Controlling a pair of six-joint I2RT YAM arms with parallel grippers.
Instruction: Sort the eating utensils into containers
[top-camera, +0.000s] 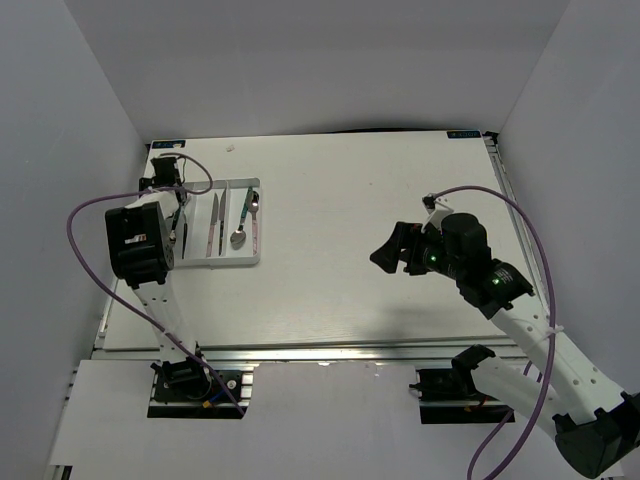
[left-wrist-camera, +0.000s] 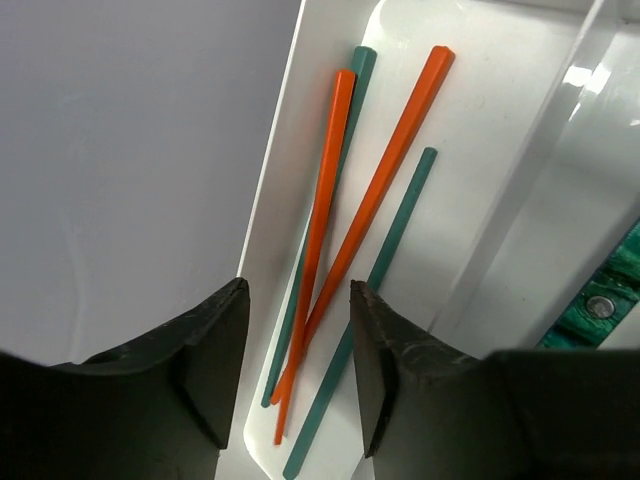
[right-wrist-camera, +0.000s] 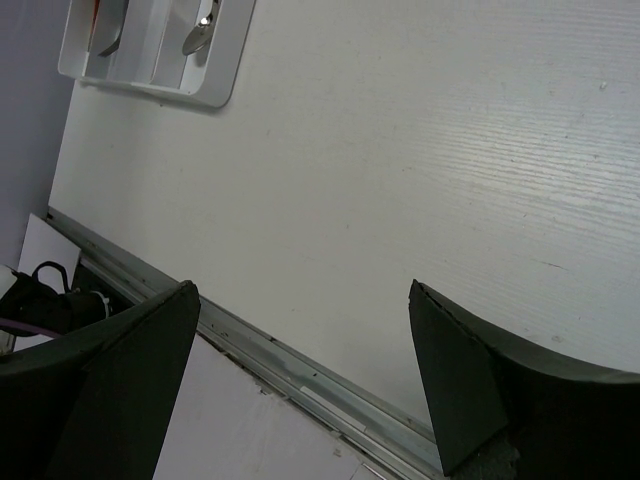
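Note:
The white tray lies at the table's left. In the left wrist view its outer slot holds two red chopsticks and two teal-green chopsticks, lying loosely crossed. My left gripper hovers just above their near ends, open and empty; from the top it sits over the tray's left slot. The other slots hold two knives and two spoons. My right gripper is open and empty above the bare table at mid-right.
A teal patterned handle shows in the neighbouring slot past a raised divider. The right wrist view shows the tray's corner with a spoon bowl, and the table's metal front rail. White walls enclose the table.

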